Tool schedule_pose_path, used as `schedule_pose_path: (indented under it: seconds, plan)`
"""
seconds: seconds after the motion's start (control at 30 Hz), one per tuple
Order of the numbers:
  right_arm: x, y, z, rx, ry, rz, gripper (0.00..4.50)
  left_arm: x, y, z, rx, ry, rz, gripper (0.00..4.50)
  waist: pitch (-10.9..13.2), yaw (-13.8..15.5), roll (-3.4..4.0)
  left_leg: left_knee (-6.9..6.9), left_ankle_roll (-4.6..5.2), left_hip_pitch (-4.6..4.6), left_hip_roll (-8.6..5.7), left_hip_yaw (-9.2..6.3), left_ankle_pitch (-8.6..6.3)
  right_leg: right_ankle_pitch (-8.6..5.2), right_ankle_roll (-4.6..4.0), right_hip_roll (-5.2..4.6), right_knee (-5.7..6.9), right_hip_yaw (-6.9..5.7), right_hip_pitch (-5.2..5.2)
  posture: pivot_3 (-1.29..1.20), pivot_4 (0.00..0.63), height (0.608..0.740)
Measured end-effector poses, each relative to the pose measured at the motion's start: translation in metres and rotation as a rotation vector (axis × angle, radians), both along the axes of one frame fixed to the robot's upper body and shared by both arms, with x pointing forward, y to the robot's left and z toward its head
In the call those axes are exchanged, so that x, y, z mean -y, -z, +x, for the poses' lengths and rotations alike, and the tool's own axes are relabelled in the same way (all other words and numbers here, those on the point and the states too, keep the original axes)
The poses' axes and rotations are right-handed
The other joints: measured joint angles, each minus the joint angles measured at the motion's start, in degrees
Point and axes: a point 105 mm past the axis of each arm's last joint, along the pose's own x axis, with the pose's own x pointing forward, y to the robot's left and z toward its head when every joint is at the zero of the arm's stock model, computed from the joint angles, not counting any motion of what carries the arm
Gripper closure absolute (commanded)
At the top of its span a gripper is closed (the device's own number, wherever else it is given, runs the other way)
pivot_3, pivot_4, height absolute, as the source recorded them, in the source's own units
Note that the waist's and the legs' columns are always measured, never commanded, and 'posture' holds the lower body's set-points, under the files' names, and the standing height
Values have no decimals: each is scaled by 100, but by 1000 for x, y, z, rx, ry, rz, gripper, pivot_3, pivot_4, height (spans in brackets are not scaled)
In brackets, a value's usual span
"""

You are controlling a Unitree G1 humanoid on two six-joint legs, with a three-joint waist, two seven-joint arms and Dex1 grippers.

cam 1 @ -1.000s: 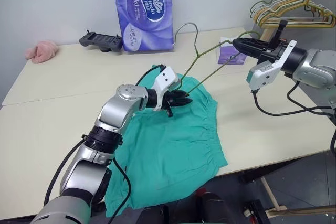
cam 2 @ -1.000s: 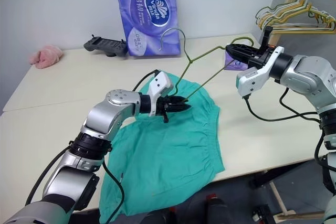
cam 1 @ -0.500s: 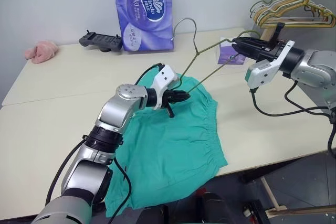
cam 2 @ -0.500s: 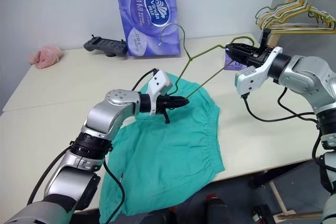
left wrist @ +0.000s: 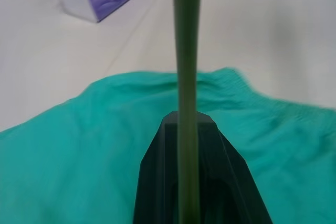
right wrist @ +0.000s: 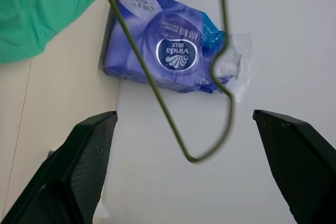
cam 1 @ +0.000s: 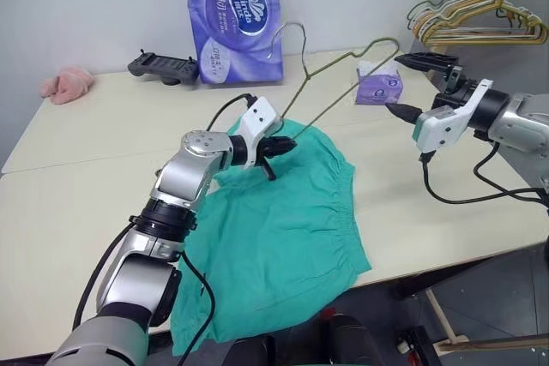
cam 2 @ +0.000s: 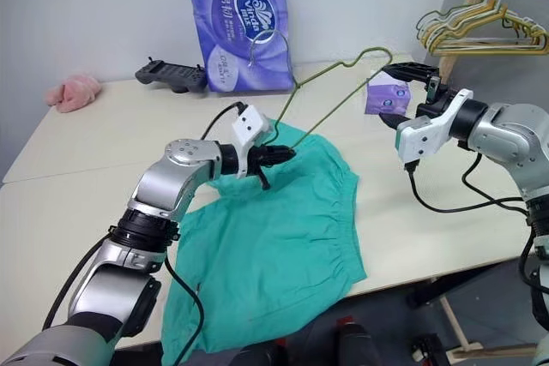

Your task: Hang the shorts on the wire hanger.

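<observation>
- Left end effector (cam 1: pixel 279 147): clamped shut on the lower bar of the wire hanger (cam 1: pixel 339 87), carrying it alone above the shorts (cam 1: pixel 274 237).
- Wire hanger: thin olive-grey triangle, tilted, hook (cam 1: pixel 292 40) uppermost (rigid, so one grip suffices).
- Shorts: teal, soft, gathered waistband; flat on the desk (cam 1: pixel 77 169), legs draping over the front edge.
- Right end effector (cam 1: pixel 416 83): fingers spread wide, empty, just beside the hanger's far corner.
</observation>
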Motion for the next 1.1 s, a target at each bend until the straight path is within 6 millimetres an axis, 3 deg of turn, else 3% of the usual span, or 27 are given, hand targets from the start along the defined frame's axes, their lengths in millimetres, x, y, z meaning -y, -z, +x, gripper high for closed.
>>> schedule_pose_path:
  seconds: [0.1, 0.2, 0.33, 0.47, 0.67, 1.1]
  plan:
    - [2, 4, 3, -48, 54, 38, 21, -20, 8, 10, 111, -45, 166, 4500, 0, -9, 0, 0, 0, -2, -1, 0, 0, 0, 0, -2, -1, 0, -1, -136, 109, 740]
    - [-1, 9, 9, -132, 114, 120, 21, -24, 13, 14, 242, -12, 336, 4500, 0, -4, -2, 1, 1, -3, -2, -2, 0, 0, 0, -4, -1, -1, 0, -139, 109, 740]
    - [-6, 36, 16, -378, 205, 236, 21, -23, -2, 21, 466, 37, 523, 4500, -2, 5, -3, 2, 2, -8, -5, -4, -1, 1, 1, -6, 1, -3, -3, -135, 108, 740]
    - [-5, 56, 16, -513, 274, 231, 21, -19, -15, 22, 590, 69, 579, 4500, -2, 10, -3, 3, 3, -10, -8, -2, -1, 2, 4, -9, 0, -9, -5, -126, 107, 740]
    - [-16, 69, 18, -619, 301, 288, 21, -12, -18, 19, 716, 132, 650, 4500, -2, 0, -3, 3, 2, -11, -7, -3, -1, 2, 4, -9, 5, -11, -9, -114, 103, 740]
    - [-33, 74, 25, -690, 326, 362, 21, -10, -19, 18, 763, 156, 690, 4500, -2, -2, -3, 4, 2, -11, -8, -3, -1, 3, 5, -9, 7, -12, -13, -101, 100, 740]
